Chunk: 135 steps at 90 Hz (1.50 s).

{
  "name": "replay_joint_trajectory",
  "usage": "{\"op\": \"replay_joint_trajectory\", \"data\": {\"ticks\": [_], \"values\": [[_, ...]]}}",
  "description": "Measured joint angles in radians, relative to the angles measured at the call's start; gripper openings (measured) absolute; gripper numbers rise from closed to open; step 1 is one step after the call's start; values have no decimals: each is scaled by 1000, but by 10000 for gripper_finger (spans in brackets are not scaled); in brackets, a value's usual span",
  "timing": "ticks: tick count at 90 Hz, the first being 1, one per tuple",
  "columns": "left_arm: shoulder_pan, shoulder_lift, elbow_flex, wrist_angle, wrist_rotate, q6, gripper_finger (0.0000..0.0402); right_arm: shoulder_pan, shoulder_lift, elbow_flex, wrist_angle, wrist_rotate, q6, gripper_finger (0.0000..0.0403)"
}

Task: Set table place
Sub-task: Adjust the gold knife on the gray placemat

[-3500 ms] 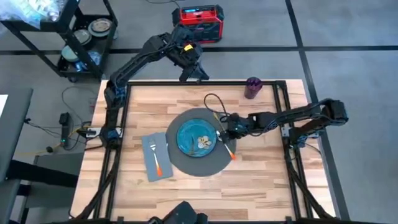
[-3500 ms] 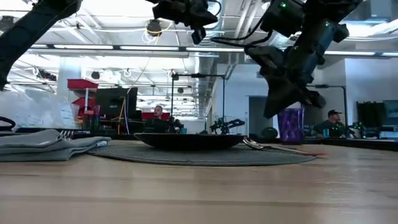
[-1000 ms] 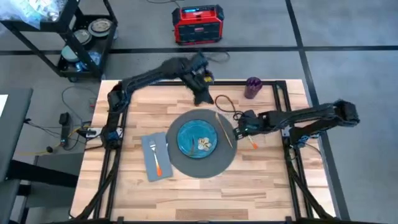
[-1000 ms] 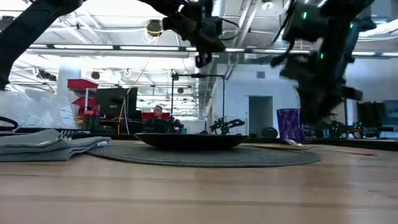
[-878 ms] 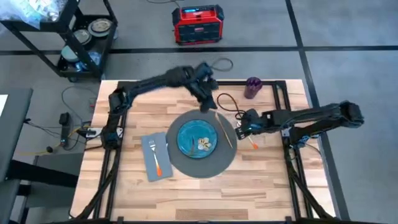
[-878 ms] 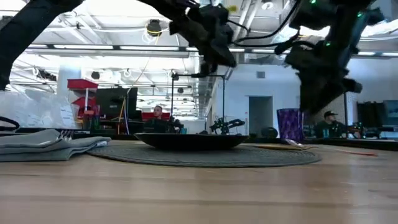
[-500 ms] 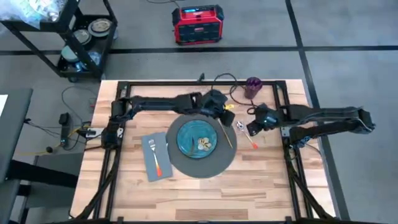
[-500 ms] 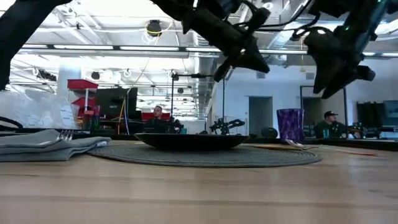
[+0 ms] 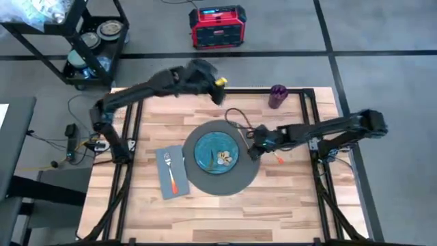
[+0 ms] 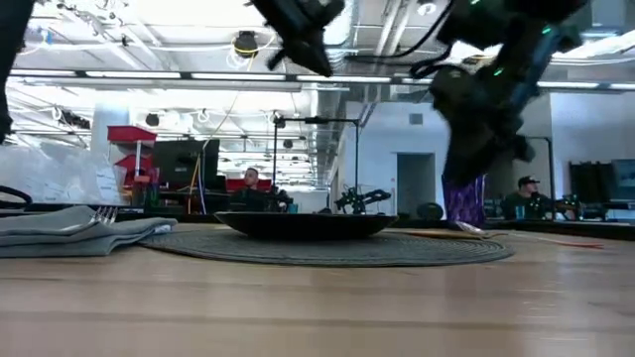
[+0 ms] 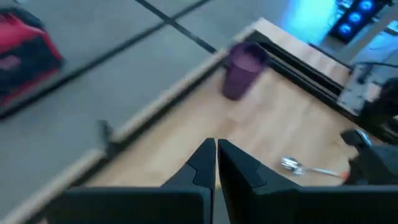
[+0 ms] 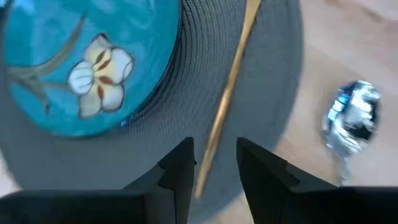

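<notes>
We saw the right gripper low over the right edge of the round dark grey woven mat, its two dark fingers parted and holding nothing. Between those fingers, in the right wrist view, a thin pale wooden stick lay on the mat, running away from the gripper. Just beside the gripper on its one side sat the blue-green plate with a white flower pattern, centred on the mat; on its other side, off the mat on the bare wood, lay the orange-handled spoon, its shiny bowl near the mat's rim.

The left gripper hung above the far edge of the light wood plank table, well apart from the mat, and its fingers were pressed together with nothing between them. Ahead of it in the left wrist view stood the small purple cup, upright near the table's far right corner.

Beyond the plate from the right gripper, the grey cloth napkin lay partly on the mat's left edge, and the orange-handled fork rested on top of it.
</notes>
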Motion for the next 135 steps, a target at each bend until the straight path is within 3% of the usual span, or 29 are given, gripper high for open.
{"op": "replay_joint_trajectory", "data": {"ticks": [17,39,61,76,112,135], "values": [[92,-68,-121,2,131,56,0,0,176,126,-66,-1,7,107],[107,-84,-187,1,151,143,0,2,320,225,-216,17,56,107],[107,-85,-187,1,161,185,0,10,387,249,-220,-17,72,96],[108,-85,-187,10,167,189,0,10,402,249,-229,-27,82,14],[155,-85,-187,31,214,198,0,12,278,242,-224,-78,116,2],[165,-85,-187,42,248,195,0,70,295,243,-139,-148,177,1]]}}
